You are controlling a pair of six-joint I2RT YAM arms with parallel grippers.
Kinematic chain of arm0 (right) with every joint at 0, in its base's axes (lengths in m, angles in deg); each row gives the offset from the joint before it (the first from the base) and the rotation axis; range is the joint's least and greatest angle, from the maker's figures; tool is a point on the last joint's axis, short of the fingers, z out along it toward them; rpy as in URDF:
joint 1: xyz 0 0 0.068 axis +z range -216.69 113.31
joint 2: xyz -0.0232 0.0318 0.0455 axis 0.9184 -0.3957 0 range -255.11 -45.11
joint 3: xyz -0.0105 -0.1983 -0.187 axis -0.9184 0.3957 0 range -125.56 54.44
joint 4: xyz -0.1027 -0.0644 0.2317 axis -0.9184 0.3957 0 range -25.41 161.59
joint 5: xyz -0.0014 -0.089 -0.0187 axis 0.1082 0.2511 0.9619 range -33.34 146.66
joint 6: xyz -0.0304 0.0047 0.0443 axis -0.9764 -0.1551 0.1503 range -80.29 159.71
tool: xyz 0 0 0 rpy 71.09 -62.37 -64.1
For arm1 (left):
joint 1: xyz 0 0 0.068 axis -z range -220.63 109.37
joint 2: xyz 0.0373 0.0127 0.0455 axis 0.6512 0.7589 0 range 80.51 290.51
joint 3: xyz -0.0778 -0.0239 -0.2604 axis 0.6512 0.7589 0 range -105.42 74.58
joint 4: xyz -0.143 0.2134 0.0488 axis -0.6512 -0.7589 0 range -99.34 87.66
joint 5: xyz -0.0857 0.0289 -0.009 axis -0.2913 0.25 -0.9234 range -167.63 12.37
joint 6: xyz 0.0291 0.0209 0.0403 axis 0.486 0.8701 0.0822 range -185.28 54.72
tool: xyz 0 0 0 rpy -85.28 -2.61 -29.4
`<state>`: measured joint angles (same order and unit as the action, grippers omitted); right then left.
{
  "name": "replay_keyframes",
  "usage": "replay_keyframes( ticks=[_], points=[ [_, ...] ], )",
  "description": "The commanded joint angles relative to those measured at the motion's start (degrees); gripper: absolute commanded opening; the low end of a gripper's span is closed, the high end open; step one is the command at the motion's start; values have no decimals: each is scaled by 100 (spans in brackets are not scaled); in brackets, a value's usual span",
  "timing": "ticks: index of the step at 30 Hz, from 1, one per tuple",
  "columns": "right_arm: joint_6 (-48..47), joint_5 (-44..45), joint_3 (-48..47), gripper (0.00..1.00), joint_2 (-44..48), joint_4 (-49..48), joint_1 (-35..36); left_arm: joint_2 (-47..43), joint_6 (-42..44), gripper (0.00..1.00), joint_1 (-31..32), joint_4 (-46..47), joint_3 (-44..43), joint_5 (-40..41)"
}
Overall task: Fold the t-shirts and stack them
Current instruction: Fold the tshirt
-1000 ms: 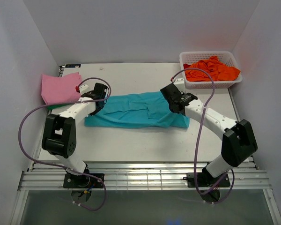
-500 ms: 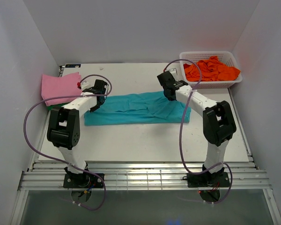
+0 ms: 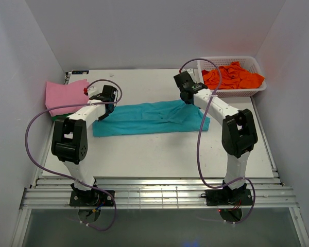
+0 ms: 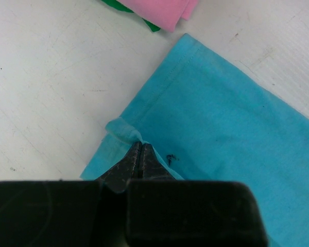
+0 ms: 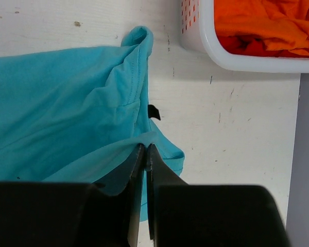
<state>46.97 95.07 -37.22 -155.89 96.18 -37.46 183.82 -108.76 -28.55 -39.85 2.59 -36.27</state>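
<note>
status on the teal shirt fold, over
Left gripper shut on teal t-shirt edge. Right gripper shut on its other end. Pink t-shirt, basket apart from it.

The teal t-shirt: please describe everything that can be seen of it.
The teal soft cloth t-shirt lies stretched into a long band across the middle of the white table, wrinkled, with stitched hems. The left black tool is shut on a small fold at its left end; the right black tool pinches its bunched right end. It touches neither the pink folded cloth nor the white lattice basket.

White table [image 3: 154, 154] bears teal t-shirt [image 3: 144, 118], pink-green stack [image 3: 64, 98], white basket [image 3: 229, 93].
</note>
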Motion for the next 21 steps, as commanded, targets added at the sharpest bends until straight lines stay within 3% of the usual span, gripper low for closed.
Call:
replay_keyframes(
  ticks=[1,13,15,16,17,18,21],
  points=[
    [-129,87,-344,8,-92,5,-67,-144,33,0,-65,-45,-123,196],
    [-278,61,-933,8,-769,101,-207,260,77,0,-153,-36,-290,153],
    [-252,61,-959,15,-883,101,-225,357,86,1,-162,-36,-342,179],
    [-261,52,-977,21,-910,101,-225,374,86,6,-162,-19,-369,196],
    [-261,52,-1029,33,-945,101,-225,392,77,8,-153,7,-404,231],
    [-313,43,-1047,36,-971,-29,-243,383,129,11,-162,51,-447,336],
    [-515,209,-1319,41,-945,-180,-251,270,375,42,-162,288,-763,634]
  ],
)
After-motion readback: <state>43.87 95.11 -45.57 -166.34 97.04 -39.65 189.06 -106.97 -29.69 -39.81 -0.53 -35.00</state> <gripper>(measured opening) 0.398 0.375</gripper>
